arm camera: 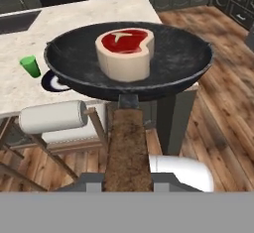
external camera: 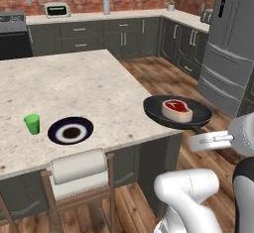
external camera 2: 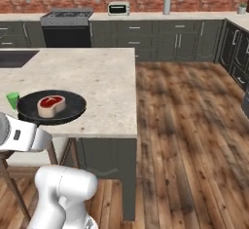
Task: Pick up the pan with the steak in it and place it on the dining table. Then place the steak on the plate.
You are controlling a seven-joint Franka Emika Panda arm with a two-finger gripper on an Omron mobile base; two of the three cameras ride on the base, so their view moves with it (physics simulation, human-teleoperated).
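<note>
Hand view shows my claw (arm camera: 128,185) clenched on the pan (arm camera: 130,58) by its stiff wooden handle; it feels front-heavy, and the steak (arm camera: 125,52) may slide.

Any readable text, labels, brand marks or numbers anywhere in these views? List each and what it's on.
None can be read.
Toaster oven: front too small and blurred for any marking.
Stove: no legible panel or dial marks.
Pan, steak, plate, green cup: plain, no print.
</note>
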